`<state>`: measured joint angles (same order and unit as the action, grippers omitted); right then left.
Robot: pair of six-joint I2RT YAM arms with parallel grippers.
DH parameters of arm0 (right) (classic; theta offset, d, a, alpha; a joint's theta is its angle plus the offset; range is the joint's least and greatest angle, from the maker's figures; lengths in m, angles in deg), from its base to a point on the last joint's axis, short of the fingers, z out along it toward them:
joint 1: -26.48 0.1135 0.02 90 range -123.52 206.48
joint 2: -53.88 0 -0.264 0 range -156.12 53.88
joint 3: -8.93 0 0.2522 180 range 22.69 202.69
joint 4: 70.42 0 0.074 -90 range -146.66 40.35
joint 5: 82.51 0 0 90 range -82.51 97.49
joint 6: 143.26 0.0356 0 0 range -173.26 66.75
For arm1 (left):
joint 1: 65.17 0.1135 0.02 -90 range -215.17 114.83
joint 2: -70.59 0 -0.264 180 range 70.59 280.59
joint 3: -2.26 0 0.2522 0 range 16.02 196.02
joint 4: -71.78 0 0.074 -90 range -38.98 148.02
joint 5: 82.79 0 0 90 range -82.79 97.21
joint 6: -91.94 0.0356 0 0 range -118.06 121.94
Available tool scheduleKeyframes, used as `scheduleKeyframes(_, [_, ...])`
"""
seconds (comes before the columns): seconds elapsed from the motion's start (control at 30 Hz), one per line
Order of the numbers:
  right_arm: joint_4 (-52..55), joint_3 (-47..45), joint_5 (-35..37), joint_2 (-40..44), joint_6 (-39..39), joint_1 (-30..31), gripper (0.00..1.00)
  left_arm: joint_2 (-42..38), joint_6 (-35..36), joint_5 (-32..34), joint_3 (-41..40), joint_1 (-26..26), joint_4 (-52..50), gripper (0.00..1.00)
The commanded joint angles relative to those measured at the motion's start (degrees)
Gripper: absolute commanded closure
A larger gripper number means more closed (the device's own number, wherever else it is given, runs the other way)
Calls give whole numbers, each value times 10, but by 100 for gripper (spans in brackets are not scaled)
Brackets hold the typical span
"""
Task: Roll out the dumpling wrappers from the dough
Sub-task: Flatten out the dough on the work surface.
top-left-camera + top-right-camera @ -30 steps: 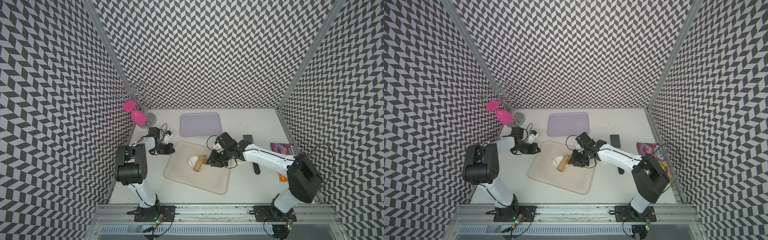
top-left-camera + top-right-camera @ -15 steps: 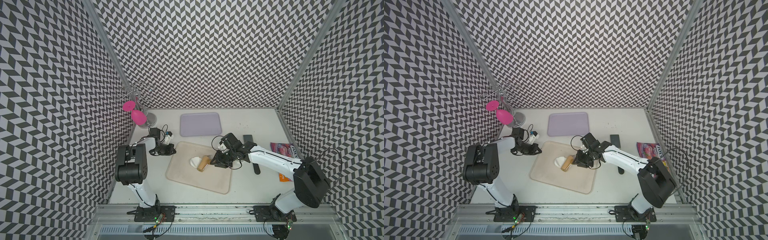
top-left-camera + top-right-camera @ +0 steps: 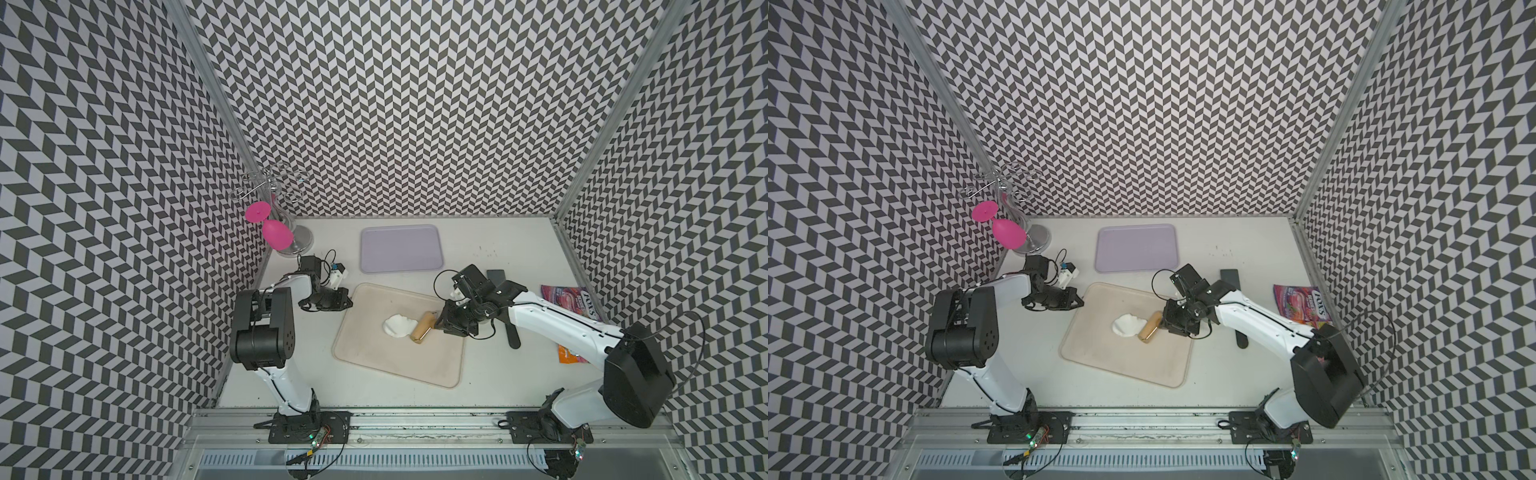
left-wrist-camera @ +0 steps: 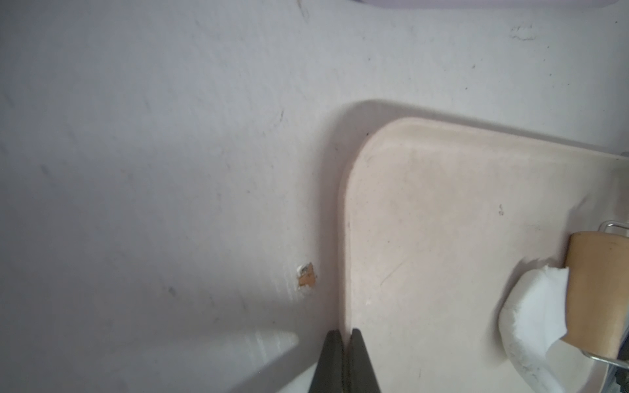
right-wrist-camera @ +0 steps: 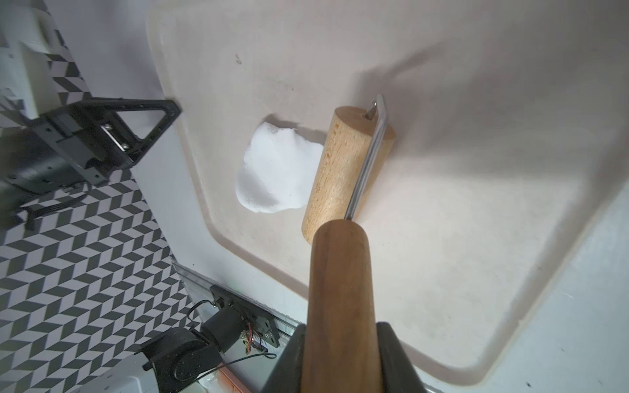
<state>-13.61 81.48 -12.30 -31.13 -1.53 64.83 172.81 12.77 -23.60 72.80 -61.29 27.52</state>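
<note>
Roller (image 3: 422,328) drawn back, dough (image 3: 397,326) against its far side, beyond right jaws

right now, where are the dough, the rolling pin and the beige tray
dough (image 5: 277,172): right wrist view, middle of the white lump
rolling pin (image 5: 337,177): right wrist view, on the wooden barrel
beige tray (image 3: 390,359): in a top view, bare floor near its front edge
</note>
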Motion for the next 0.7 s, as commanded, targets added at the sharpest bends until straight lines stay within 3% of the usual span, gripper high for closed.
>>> scheduleKeyframes(0.0, [278,-34,167,-42,20,-13,100,2,10,37,-7,12,-8,100])
scheduleKeyframes(0.2, [293,50,187,-36,-17,-13,100,0,14,26,-7,12,-10,100])
scheduleKeyframes(0.4, [300,191,198,-26,-92,-3,100,-3,16,20,-8,11,-11,100])
scheduleKeyframes(0.53, [276,256,164,-38,-141,41,100,-3,15,19,-8,11,-12,100])
scheduleKeyframes(0.67, [289,351,202,-98,-151,127,100,-3,16,16,-8,10,-12,100])
